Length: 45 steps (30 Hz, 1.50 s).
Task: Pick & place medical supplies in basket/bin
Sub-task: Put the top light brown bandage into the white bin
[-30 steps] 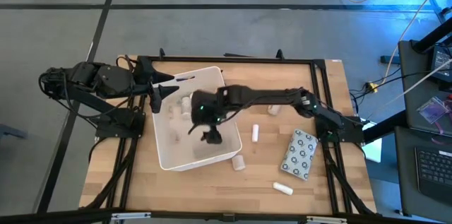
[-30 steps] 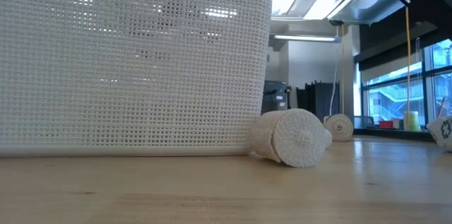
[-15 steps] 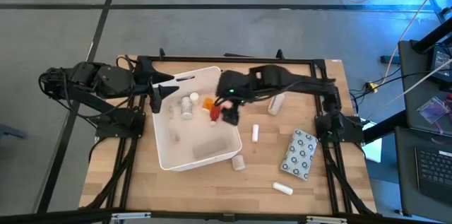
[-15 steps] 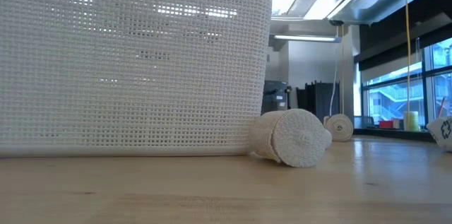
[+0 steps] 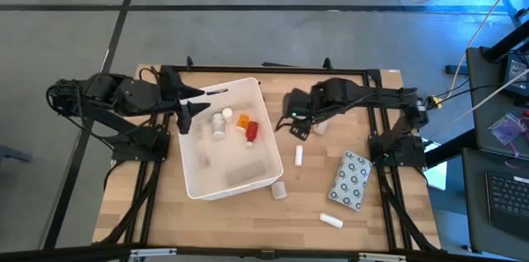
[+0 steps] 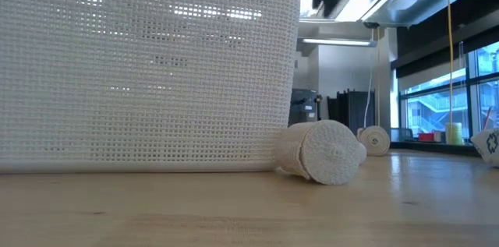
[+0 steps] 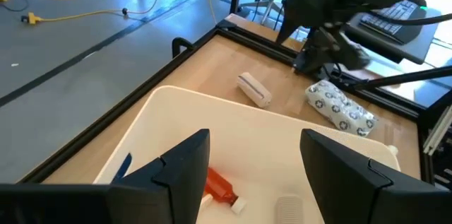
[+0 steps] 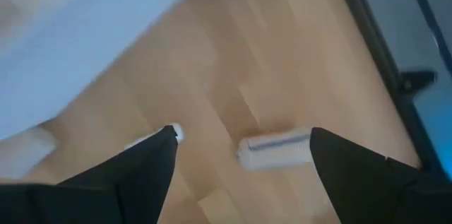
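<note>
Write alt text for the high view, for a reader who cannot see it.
A white bin on a wooden table holds an orange pill bottle, a red bottle and white bottles. The right gripper hangs open beside the bin over the table; the left gripper waits open over the bin's left rim. A dotted packet and white rolls lie outside.

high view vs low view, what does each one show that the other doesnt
Only the high view shows both arms, the left gripper open over the tub's rim, the right gripper open over the table, the orange pill bottle and red bottle inside the tub, and the dotted packet. Only the low view shows the tub's mesh wall and the room behind. Both show the white tub and the roll beside it.
</note>
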Each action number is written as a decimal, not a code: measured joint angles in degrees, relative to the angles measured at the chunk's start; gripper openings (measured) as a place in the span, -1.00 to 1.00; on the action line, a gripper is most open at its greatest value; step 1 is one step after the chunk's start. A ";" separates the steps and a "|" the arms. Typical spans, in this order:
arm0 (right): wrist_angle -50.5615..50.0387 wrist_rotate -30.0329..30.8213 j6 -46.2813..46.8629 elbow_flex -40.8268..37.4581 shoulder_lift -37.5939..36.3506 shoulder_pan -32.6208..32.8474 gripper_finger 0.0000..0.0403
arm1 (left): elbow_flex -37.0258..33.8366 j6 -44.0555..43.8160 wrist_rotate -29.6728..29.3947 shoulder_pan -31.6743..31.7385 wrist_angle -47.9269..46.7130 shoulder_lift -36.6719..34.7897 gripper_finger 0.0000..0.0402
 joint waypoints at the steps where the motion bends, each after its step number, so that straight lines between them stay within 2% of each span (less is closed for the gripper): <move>1: 0.52 0.05 1.43 -3.55 -1.53 -0.37 0.60 | 0.00 0.00 0.02 -0.02 0.02 0.17 0.07; 7: 5.16 0.11 13.98 -23.76 -9.88 -5.09 0.60 | 0.00 0.00 -0.03 0.01 -0.11 0.92 0.07; 14: 15.89 -0.85 31.22 -41.52 -16.74 -12.82 0.60 | 0.00 0.44 -0.21 0.04 -0.03 1.46 0.07; 21: 38.51 -2.54 30.95 -53.71 -16.18 -16.25 0.60 | 0.00 0.10 0.01 0.04 -0.03 1.50 0.07; 24: 42.99 -3.40 32.11 -57.39 -15.76 -17.32 0.60 | 0.00 -0.17 0.39 0.04 -0.02 1.50 0.07; 30: 43.95 -4.24 34.32 -62.24 -15.79 -17.60 0.60 | 0.00 -0.22 2.54 0.04 0.00 1.50 0.07; 37: 54.10 -4.87 34.94 -68.04 -15.40 -17.60 0.58 | 0.00 -0.11 2.49 0.04 0.00 1.50 0.07; 41: 54.36 -4.96 32.47 -68.87 -15.40 -17.60 0.42 | 0.00 -0.15 2.46 0.04 0.00 1.50 0.07; 45: 55.11 -4.94 27.91 -68.92 -15.40 -17.60 0.09 | 0.00 -0.07 2.44 0.04 0.00 1.50 0.07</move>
